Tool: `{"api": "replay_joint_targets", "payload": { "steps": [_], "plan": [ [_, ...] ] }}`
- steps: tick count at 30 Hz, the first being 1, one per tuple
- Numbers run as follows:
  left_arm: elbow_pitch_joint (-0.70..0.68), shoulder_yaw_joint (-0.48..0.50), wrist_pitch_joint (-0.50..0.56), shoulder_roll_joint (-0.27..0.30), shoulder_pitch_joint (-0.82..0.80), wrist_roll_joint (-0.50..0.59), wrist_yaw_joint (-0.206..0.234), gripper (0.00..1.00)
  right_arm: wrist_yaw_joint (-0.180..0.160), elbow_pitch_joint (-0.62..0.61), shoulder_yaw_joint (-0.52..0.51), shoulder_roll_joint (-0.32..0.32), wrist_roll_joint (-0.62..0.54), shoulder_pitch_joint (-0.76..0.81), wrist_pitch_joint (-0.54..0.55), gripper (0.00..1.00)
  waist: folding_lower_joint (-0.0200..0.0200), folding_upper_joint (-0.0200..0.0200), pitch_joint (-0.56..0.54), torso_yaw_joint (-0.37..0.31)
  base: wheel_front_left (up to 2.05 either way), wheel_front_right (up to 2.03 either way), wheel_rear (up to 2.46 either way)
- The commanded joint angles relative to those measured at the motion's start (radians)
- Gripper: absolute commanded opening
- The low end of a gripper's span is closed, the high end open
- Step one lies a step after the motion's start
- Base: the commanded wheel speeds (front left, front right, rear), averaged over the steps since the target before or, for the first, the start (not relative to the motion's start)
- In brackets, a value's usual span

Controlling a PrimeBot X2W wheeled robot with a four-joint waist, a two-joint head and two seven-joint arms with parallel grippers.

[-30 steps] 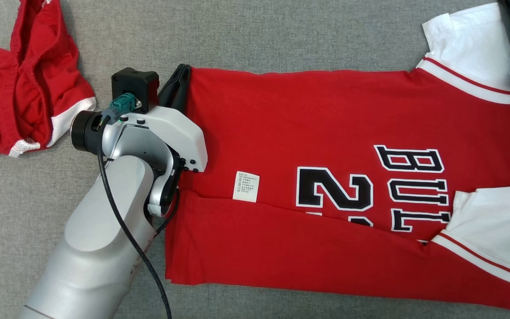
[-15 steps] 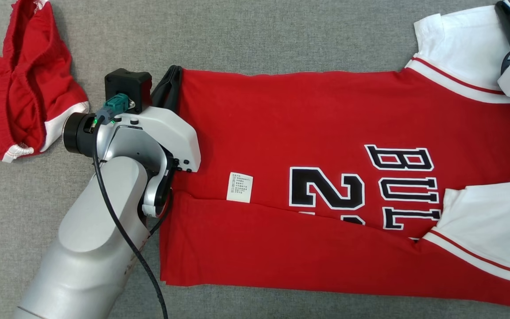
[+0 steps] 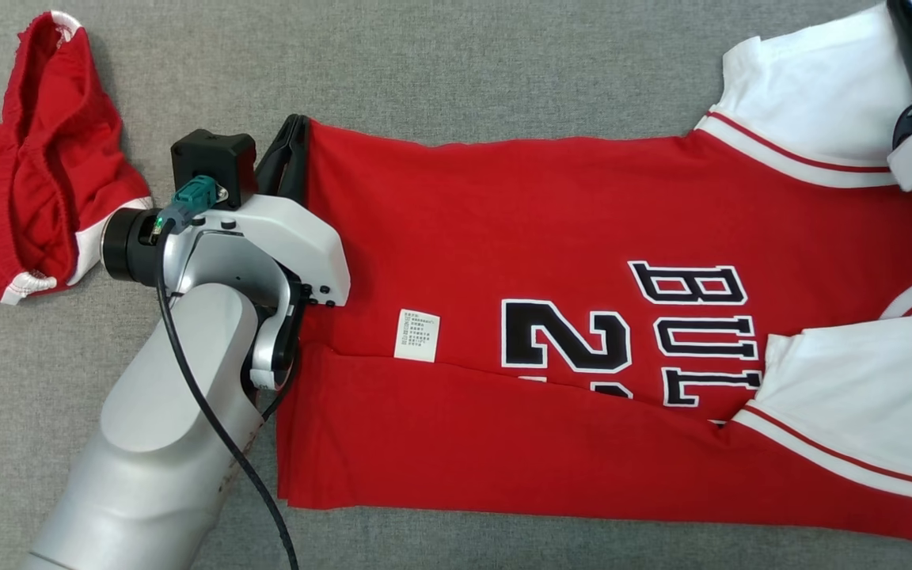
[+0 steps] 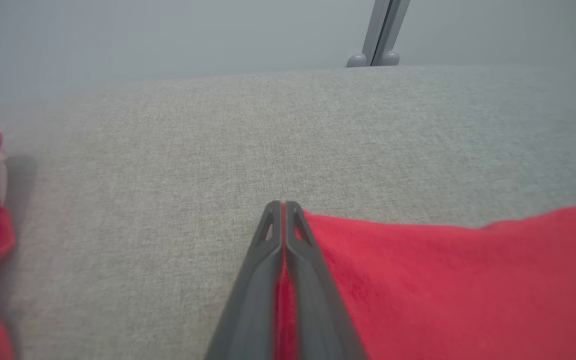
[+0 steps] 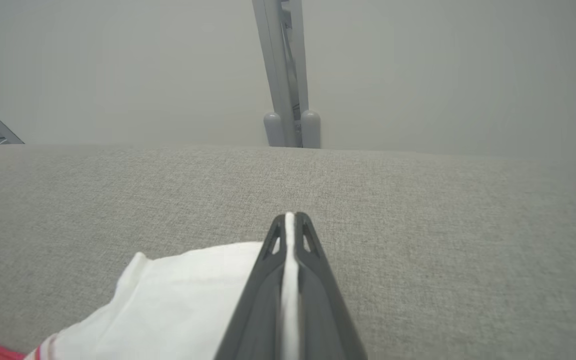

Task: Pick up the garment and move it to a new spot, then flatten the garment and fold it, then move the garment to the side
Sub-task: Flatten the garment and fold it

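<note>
1. The jersey (image 3: 543, 222) lies spread across the grey bench (image 3: 503, 71), with its hem toward the robot's left and its white sleeves toward the right. The near long edge is already turned over the body in a band that hides the bottom of the printed number.
2. The left gripper (image 4: 283, 207) is clamped on the far hem corner (image 3: 315, 136). The left wrist view shows a sliver of red cloth pinched between the closed fingers.
3. The right gripper (image 5: 290, 216) is closed on the far sleeve (image 3: 812, 87), with a thin line of white cloth between its fingers.
4. The jersey looks light and limp, with no stiffness of its own. I expect it to sag between the two holds and to follow whichever end is pulled harder, so both ends need even tension.
5. The cloth looks smooth, so a thin edge pinch may slip. The bench's woven cover probably drags on the cloth. Lifting should therefore suit better than sliding, which could pull the near band open.
6. The far corners seem the right holds for bringing that edge over. The sleeve is a loose flap, though, and may stretch before the body moves. A hold nearer the shoulder stripe (image 3: 788, 154) would carry more of the cloth.
7. The crumpled shorts (image 3: 28, 174) lie apart from the jersey, beyond the left wrist, and should be kept clear of.
</note>
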Motion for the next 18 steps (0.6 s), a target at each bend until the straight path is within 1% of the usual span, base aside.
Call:
{"api": "replay_joint_targets", "payload": {
  "steps": [1,10,14,18],
  "plan": [
    [0.003,0.0,-0.007,0.009,0.01,-0.005,0.004,0.0,0.0,-0.015,0.012,-0.01,-0.004,0.02,-0.015,0.0,0.0,0.0,-0.008,-0.004,0.0,0.0,0.0],
    [-0.006,-0.026,-0.005,0.036,0.059,0.003,-0.01,0.0,0.0,-0.139,0.036,-0.044,-0.019,0.097,-0.035,0.0,0.0,0.0,-0.07,-0.022,0.0,0.0,0.0],
    [-0.019,-0.041,0.0,0.054,0.088,0.012,-0.006,0.0,0.0,-0.188,0.046,-0.062,-0.048,0.147,-0.035,0.0,0.0,0.0,-0.103,-0.028,0.0,0.0,0.0],
    [-0.035,-0.053,0.005,0.07,0.119,0.019,-0.004,0.0,0.0,-0.212,0.046,-0.073,-0.059,0.199,-0.035,0.0,0.0,0.0,-0.139,-0.033,0.0,0.0,0.0]
  ]
}}
